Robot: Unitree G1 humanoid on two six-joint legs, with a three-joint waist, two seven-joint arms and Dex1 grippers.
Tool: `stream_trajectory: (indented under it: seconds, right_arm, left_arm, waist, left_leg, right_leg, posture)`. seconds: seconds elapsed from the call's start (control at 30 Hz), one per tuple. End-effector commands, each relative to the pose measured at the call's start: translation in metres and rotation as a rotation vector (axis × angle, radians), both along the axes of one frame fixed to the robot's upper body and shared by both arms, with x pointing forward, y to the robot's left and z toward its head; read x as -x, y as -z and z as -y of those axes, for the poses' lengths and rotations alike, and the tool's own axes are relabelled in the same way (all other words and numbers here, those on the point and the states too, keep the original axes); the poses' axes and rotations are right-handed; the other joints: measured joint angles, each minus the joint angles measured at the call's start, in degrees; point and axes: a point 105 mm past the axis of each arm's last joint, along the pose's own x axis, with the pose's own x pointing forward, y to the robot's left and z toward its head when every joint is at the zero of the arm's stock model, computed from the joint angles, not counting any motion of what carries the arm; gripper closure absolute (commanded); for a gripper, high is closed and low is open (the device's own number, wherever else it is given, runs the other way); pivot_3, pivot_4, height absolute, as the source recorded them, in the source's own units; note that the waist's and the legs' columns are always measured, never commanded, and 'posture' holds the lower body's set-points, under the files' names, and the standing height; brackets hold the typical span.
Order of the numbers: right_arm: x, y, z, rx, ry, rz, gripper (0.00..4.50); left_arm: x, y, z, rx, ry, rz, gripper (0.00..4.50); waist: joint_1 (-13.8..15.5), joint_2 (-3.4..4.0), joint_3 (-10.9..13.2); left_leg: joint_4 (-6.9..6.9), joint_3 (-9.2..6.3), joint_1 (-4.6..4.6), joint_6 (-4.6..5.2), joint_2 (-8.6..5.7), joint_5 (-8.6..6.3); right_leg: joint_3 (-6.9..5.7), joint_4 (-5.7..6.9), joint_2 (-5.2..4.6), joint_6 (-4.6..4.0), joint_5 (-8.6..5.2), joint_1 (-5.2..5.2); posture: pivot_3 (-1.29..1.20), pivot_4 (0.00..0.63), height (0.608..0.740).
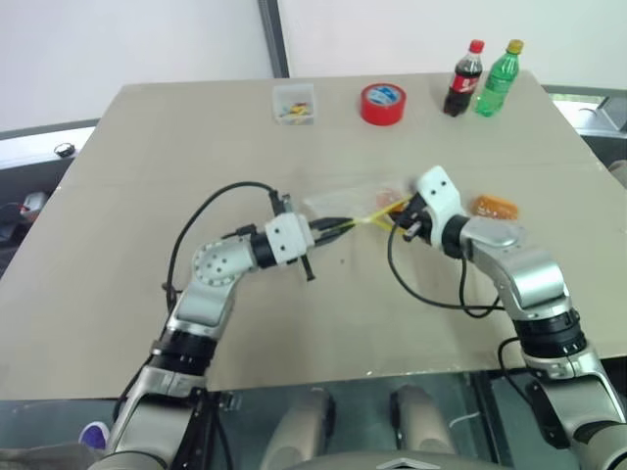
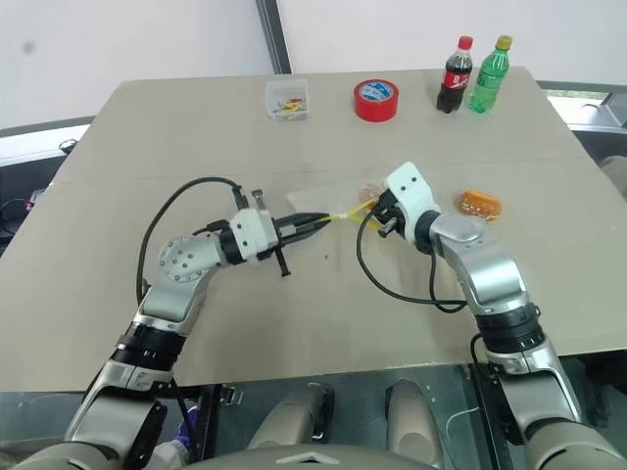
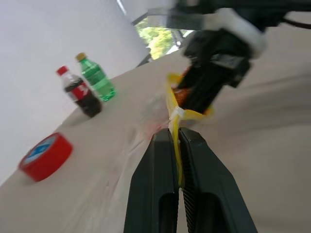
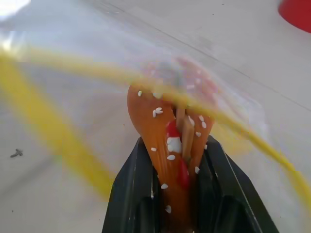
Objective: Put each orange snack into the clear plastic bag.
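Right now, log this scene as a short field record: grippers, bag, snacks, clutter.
left gripper: shut on the bag's yellow strip, holding it up
right gripper: shut on a snack, at the bag mouth
bag: on the table, mid-centre, between the grippers
second snack: loose on the table, right of the right arm
far edge: clear box, red tape roll, cola bottle, green bottle

The bag (image 2: 328, 201) is lying mid-table (image 2: 147, 137) between the two grippers. One snack (image 2: 480, 204) is sitting to its right. The box (image 2: 287, 100), tape (image 2: 375, 100) and bottles (image 2: 470, 76) are standing behind, left to right.
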Motion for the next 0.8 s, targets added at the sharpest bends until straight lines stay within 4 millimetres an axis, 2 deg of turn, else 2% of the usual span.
stream_trajectory:
  seconds: [0.03, 0.2, 0.3, 0.33, 0.37, 0.5, 0.6, 0.7, 0.8]
  right_arm:
    - [-0.002, -0.006, -0.018, -0.049, -0.061, 0.013, 3.78]
    - [-0.003, 0.011, -0.052, -0.077, -0.156, -0.022, 3.78]
    - [-0.006, 0.014, -0.056, -0.032, -0.201, 0.019, 3.78]
    - [-0.011, 0.013, -0.053, -0.032, -0.178, 0.03, 3.16]
    - [-0.015, 0.013, -0.051, -0.034, -0.161, 0.038, 2.92]
    - [-0.022, 0.006, -0.033, 0.009, -0.086, 0.111, 0.96]
    - [-0.016, -0.002, -0.02, 0.014, -0.086, 0.133, 0.96]
    - [-0.001, -0.016, -0.003, -0.004, -0.113, 0.151, 0.96]
    - [0.017, -0.027, 0.011, 0.005, -0.162, 0.186, 0.96]
  left_arm:
    - [0.008, -0.002, 0.0, -0.034, 0.028, 0.043, 4.5]
    - [0.009, 0.006, -0.003, -0.058, 0.009, 0.023, 4.5]
    - [0.006, 0.007, -0.007, -0.056, -0.028, 0.015, 4.5]
    - [0.005, 0.007, -0.009, -0.055, -0.042, 0.012, 4.5]
    - [0.005, 0.007, -0.01, -0.055, -0.051, 0.011, 4.5]
    - [-0.001, 0.006, -0.017, -0.015, -0.135, -0.012, 4.5]
    - [-0.009, 0.005, -0.025, 0.028, -0.222, -0.033, 4.5]
    - [-0.021, -0.003, -0.032, 0.11, -0.32, -0.048, 4.5]
    - [-0.025, -0.007, -0.033, 0.137, -0.354, -0.039, 4.5]
  waist:
    - [0.0, 0.0, 0.0]
    - [0.0, 0.01, 0.0]
    - [0.0, 0.01, 0.0]
    - [0.0, 0.01, 0.0]
    - [0.0, 0.01, 0.0]
    - [0.0, 0.02, 0.0]
    - [0.1, 0.02, 0.0]
    - [0.3, 0.03, 0.0]
    - [0.3, 0.02, 0.0]
  left_leg:
    - [0.0, -0.01, 0.0, 0.0, 0.01, 0.0]
    - [0.0, 0.01, 0.02, 0.0, 0.02, 0.0]
    - [0.0, 0.0, 0.0, 0.0, 0.01, 0.0]
    - [0.0, 0.0, 0.0, 0.0, 0.01, 0.0]
    - [0.0, 0.0, 0.0, 0.0, 0.0, 0.0]
    - [0.0, -0.03, 0.01, -0.01, 0.0, 0.0]
    - [-0.02, -0.01, 0.0, -0.01, 0.0, 0.0]
    - [-0.02, -0.04, -0.02, 0.0, 0.0, 0.0]
    - [0.0, -0.03, -0.04, 0.02, -0.02, -0.02]
  right_leg:
    - [-0.01, 0.01, 0.02, 0.0, 0.0, 0.0]
    - [0.01, 0.0, 0.02, -0.01, 0.0, 0.0]
    - [0.01, -0.01, 0.01, -0.01, 0.0, -0.01]
    - [0.01, -0.01, 0.01, -0.01, 0.0, -0.01]
    - [0.0, 0.0, 0.01, -0.01, 0.0, -0.01]
    - [-0.01, 0.01, 0.02, -0.01, 0.0, -0.01]
    - [0.0, 0.0, 0.02, -0.01, 0.0, -0.03]
    - [-0.02, -0.01, 0.02, -0.01, 0.0, -0.03]
    - [-0.02, -0.03, 0.0, 0.0, 0.0, -0.01]
  posture:
    - [0.0, 0.15, 0.74]
    - [0.0, 0.15, 0.74]
    - [0.0, 0.15, 0.74]
    - [0.0, 0.15, 0.74]
    - [0.0, 0.15, 0.74]
    - [0.0, 0.15, 0.74]
    - [0.0, 0.15, 0.74]
    - [0.0, 0.15, 0.74]
    - [0.0, 0.15, 0.74]
